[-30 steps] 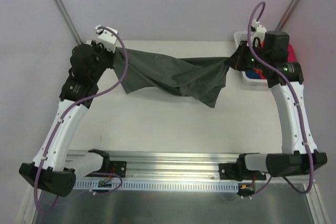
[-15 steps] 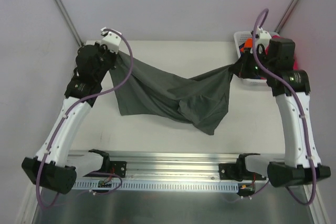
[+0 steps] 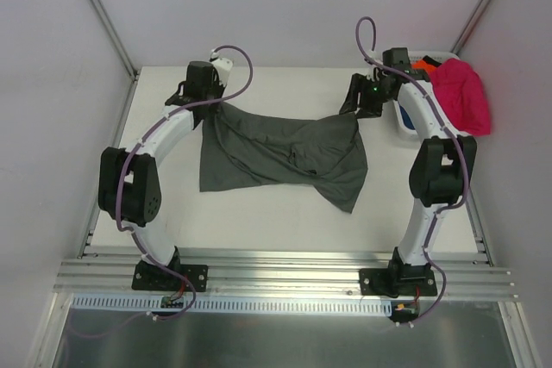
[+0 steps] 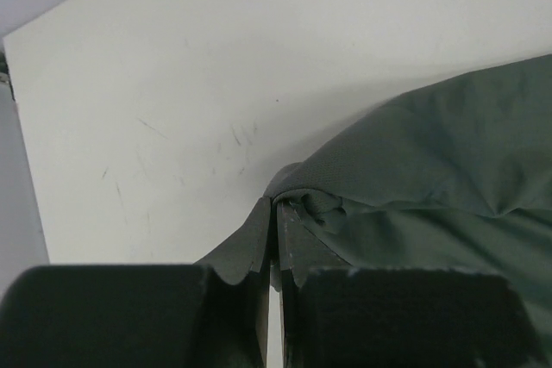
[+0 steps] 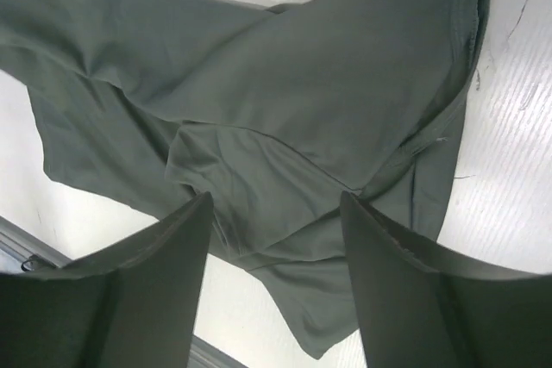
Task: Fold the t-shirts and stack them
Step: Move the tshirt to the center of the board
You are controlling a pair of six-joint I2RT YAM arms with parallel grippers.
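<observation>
the grey-green t-shirt (image 3: 276, 157) is laid crumpled across the table (image 3: 259, 217), long axis left-right, its far-left corner pinched in the left gripper (image 4: 278, 213), its far-right corner just below the open right gripper (image 5: 276, 204).

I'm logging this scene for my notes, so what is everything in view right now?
dark t-shirt: one, dark grey-green, lying crumpled on the table
pink t-shirt: one, magenta-pink, draped over the basket
orange cloth: one piece, orange, peeking out of the basket
basket: one, white, far right of the table
table: one, off-white
left gripper: one, black, shut on the dark t-shirt
right gripper: one, black, open above the dark t-shirt
</observation>
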